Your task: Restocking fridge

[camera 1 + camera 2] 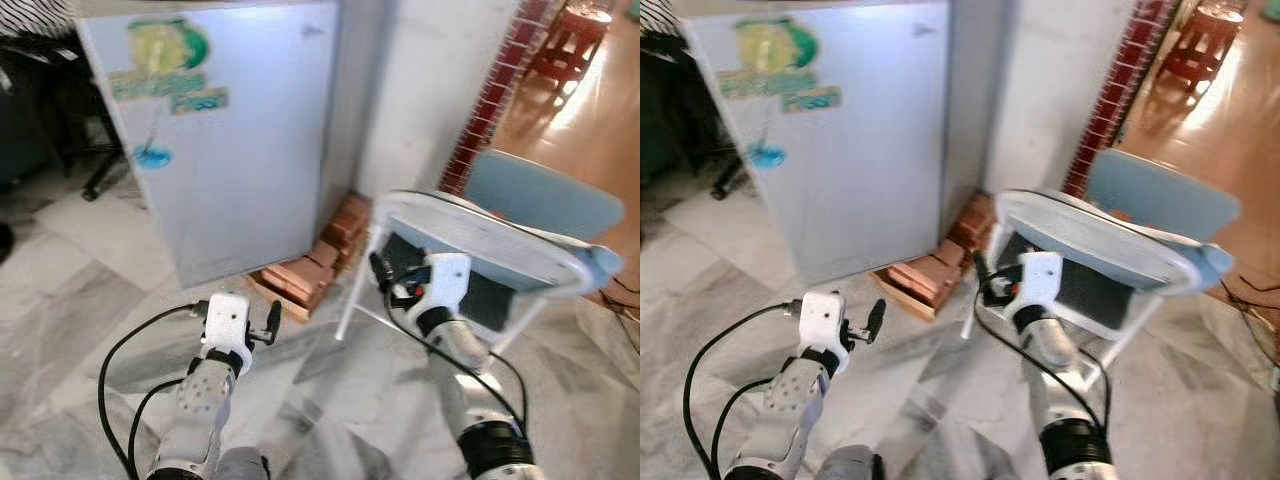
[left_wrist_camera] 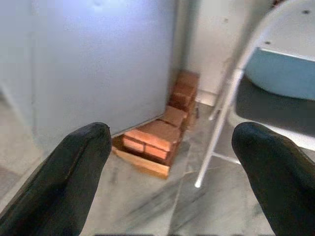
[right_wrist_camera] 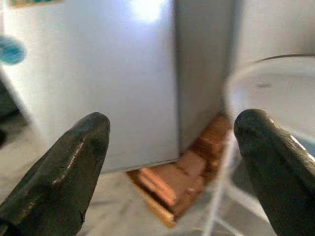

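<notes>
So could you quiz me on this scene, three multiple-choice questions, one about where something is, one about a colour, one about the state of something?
1. Where do the bricks lie?
A. On the chair seat
B. On the floor by the fridge's lower corner
C. On top of the fridge

2. What colour is the backrest of the folding chair?
A. Light blue
B. Red
C. Black

3. How is the fridge door?
A. Wide open
B. Taken off
C. Closed

Answers:
1 B, the left wrist view shows the bricks stacked on a wooden board on the marble floor, between the fridge and the chair's white leg.
2 A, the backrest is pale blue on a white frame.
3 C, the flat pale door with its green sticker faces the robot, no inside showing.

Both the left gripper and the right gripper have their fingers spread and hold nothing.
</notes>
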### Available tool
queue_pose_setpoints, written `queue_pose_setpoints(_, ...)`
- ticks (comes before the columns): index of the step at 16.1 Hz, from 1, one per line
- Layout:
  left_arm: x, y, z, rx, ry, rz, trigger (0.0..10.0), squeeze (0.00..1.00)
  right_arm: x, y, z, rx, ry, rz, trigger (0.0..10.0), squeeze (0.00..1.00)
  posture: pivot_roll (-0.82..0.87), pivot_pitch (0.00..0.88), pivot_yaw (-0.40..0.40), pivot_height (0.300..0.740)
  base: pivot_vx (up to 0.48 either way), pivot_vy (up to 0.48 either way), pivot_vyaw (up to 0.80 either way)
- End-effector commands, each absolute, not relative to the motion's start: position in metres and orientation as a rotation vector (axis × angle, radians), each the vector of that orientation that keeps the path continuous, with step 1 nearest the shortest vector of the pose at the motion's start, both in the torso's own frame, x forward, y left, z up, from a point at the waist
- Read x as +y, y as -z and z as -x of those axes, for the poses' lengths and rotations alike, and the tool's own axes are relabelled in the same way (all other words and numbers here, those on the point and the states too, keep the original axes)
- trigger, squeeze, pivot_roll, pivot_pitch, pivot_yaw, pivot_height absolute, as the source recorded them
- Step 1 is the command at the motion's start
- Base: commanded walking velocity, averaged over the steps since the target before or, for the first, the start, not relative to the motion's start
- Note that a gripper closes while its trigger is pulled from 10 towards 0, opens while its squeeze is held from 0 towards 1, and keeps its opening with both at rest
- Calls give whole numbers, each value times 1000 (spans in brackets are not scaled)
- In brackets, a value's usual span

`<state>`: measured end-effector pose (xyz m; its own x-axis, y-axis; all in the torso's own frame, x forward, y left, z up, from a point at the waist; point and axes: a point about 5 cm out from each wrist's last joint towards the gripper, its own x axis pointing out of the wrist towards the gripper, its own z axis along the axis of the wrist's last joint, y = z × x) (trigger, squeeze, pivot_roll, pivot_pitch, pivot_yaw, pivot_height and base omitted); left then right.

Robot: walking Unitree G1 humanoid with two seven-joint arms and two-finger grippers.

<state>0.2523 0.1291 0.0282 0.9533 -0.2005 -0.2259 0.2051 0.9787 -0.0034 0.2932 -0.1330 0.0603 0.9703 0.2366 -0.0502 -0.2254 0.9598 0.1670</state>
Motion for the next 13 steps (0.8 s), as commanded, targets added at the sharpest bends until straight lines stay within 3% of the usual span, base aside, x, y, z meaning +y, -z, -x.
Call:
queue_pose_setpoints(1, 130, -30, -254, 228, 210, -18, 10000, 0, -138, -60, -293, 66, -214, -161, 10000, 0, 122, 44, -61, 740, 0, 480, 0)
queue_pose_setpoints(13, 131, -39, -259, 198, 201, 12, 10000, 0, -144, -60, -295, 63, -198, -179, 10000, 0, 112, 50, -63, 740, 0, 477, 0)
